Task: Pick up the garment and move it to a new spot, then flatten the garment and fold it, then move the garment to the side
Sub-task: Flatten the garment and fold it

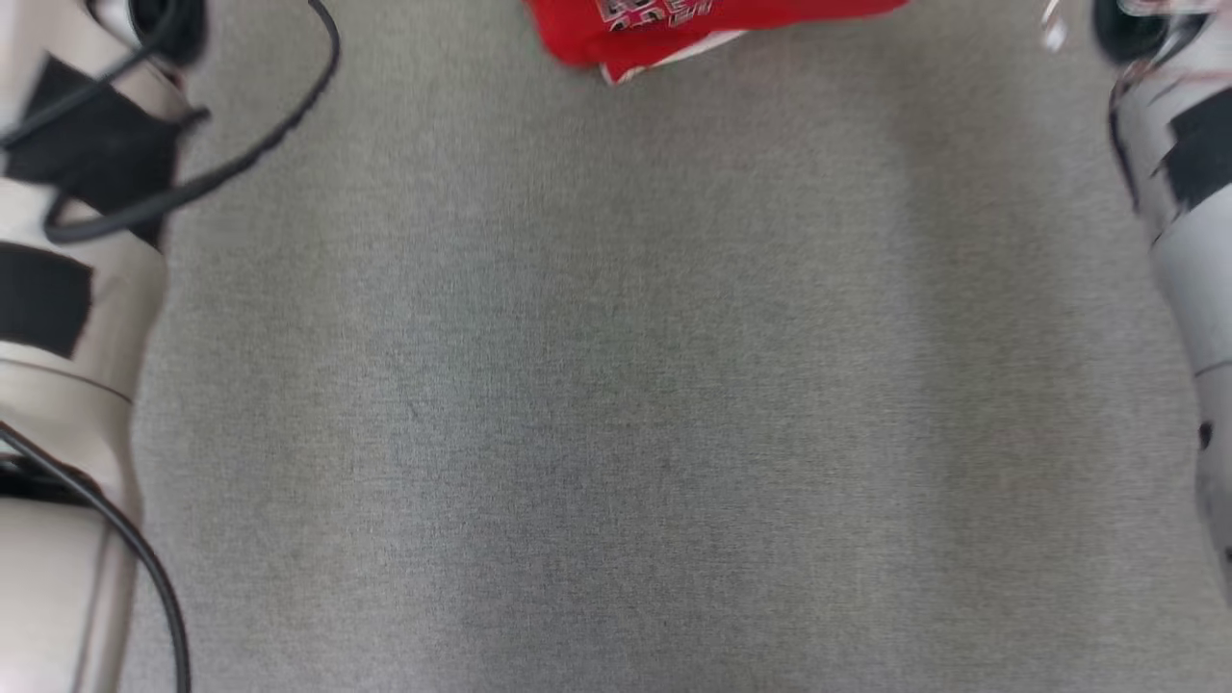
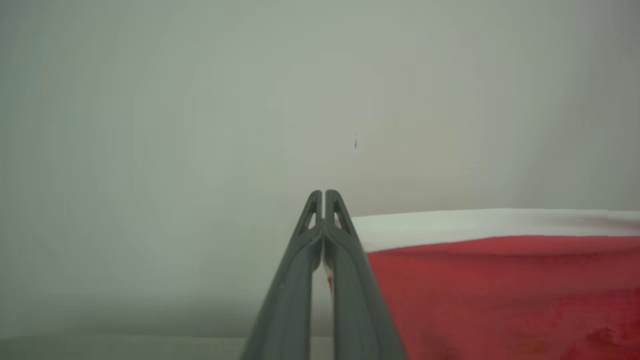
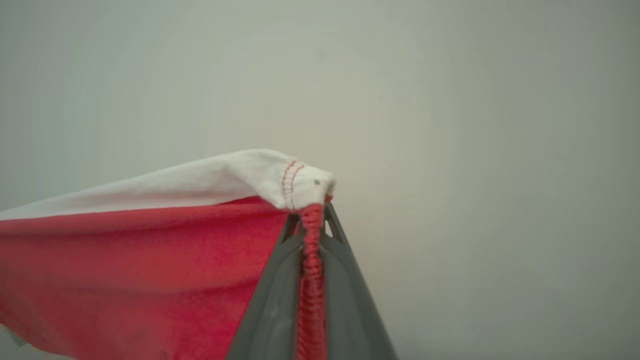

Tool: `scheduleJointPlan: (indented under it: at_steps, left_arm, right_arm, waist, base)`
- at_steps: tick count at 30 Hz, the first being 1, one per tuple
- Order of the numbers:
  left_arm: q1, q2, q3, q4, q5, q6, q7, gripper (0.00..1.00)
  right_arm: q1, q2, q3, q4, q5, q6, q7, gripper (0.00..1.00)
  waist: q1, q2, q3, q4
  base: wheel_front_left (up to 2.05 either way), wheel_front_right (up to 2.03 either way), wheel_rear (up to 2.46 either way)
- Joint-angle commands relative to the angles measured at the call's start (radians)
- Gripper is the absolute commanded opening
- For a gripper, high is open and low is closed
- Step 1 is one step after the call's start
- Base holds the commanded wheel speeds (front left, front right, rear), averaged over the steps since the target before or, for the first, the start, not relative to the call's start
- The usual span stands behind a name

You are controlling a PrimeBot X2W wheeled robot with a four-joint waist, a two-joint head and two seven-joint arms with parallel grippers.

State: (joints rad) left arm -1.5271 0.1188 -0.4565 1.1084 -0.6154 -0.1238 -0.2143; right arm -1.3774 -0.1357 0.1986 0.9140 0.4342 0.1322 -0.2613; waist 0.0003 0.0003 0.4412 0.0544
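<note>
Grey cloth surface (image 1: 616, 385), black cable (image 1: 197, 185) leftward; red garment (image 1: 635, 40) clamped in left pincer (image 2: 325, 194) and right pincer (image 3: 312, 210).

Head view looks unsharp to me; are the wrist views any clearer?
Head view: motion-blurred, the garment print smeared. Left wrist view: left end effector fairly sharp, background hazy. Right wrist view: seam stitching crisp at the right end effector, background hazy.

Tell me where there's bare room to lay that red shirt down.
The grey surface is bare across its middle, between the left forearm and the right forearm, below the red garment at the top edge. It is tighter at upper left, where a black cable loops.
</note>
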Motion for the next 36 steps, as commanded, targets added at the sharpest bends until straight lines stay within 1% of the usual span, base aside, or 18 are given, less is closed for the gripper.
scheduleJointPlan:
  at_steps: [1,5,8,12,15,19,24,27,28,33,34,36]
  left_arm:
    - [0.015,0.003,0.002,0.008,-0.013,-0.003,-0.004,0.0]
    - [0.081,-0.02,-0.002,0.045,-0.056,-0.008,0.01,0.0]
    - [0.144,-0.032,-0.017,0.036,-0.082,-0.005,-0.002,0.0]
    - [0.243,-0.033,-0.04,-0.019,-0.093,-0.005,-0.03,0.0]
    - [0.334,-0.022,-0.06,-0.071,-0.086,-0.006,-0.042,0.0]
    - [0.453,-0.008,-0.073,-0.175,-0.063,-0.005,-0.05,0.0]
    - [0.648,0.035,-0.049,-0.39,-0.025,0.041,-0.05,0.0]
    - [0.789,0.067,-0.039,-0.53,-0.013,0.071,-0.05,0.0]
    - [0.89,0.085,-0.039,-0.624,-0.019,0.093,-0.05,0.0]
    - [1.13,0.149,-0.049,-0.838,-0.033,0.167,-0.01,0.0]
    - [1.13,0.149,-0.049,-0.838,-0.033,0.167,-0.01,0.0]
    - [1.217,0.168,-0.059,-0.917,-0.04,0.197,0.019,0.0]
  right_arm:
    - [0.012,-0.007,0.0,-0.005,0.005,-0.003,-0.006,0.0]
    - [0.089,-0.011,0.052,-0.033,0.044,-0.003,-0.004,0.0]
    - [0.163,-0.012,0.099,-0.077,0.105,-0.003,-0.004,0.0]
    - [0.287,-0.031,0.157,-0.16,0.195,-0.003,-0.004,0.0]
    - [0.392,-0.041,0.205,-0.234,0.269,-0.002,-0.004,0.0]
    - [0.519,-0.088,0.28,-0.319,0.337,-0.002,-0.004,0.0]
    - [0.673,-0.138,0.347,-0.422,0.382,-0.002,-0.004,0.0]
    - [0.769,-0.174,0.372,-0.478,0.38,-0.002,-0.004,0.0]
    - [0.838,-0.198,0.373,-0.501,0.368,-0.002,-0.004,0.0]
    - [0.995,-0.229,0.371,-0.54,0.34,-0.002,0.002,0.0]
    - [0.995,-0.229,0.371,-0.54,0.34,-0.002,0.002,0.0]
    - [1.057,-0.226,0.361,-0.553,0.324,-0.002,0.003,0.0]
  waist:
    - [-0.0003,-0.0003,0.046,0.019]
    - [-0.0003,-0.0003,0.063,0.018]
    - [-0.0003,-0.0003,0.061,0.015]
    - [-0.0003,-0.0003,0.049,0.009]
    - [-0.0003,-0.0003,0.036,0.002]
    - [-0.0003,-0.0003,0.01,-0.002]
    - [-0.0003,-0.0003,-0.041,-0.012]
    - [-0.0003,-0.0003,-0.085,-0.023]
    - [-0.0003,-0.0003,-0.116,-0.026]
    - [-0.0003,-0.0003,-0.194,-0.035]
    - [-0.0003,-0.0003,-0.194,-0.035]
    - [-0.0003,-0.0003,-0.225,-0.034]
  base:
    - [0.0,0.0,0.0]
    - [0.0,0.0,0.0]
    - [0.0,0.0,0.0]
    - [0.0,0.0,0.0]
    - [0.0,0.0,0.0]
    - [0.0,0.0,0.0]
    - [0.0,0.0,0.0]
    - [0.0,0.0,0.0]
    - [0.0,0.0,0.0]
    - [0.0,0.0,0.0]
    - [0.0,0.0,0.0]
    - [0.0,0.0,0.0]
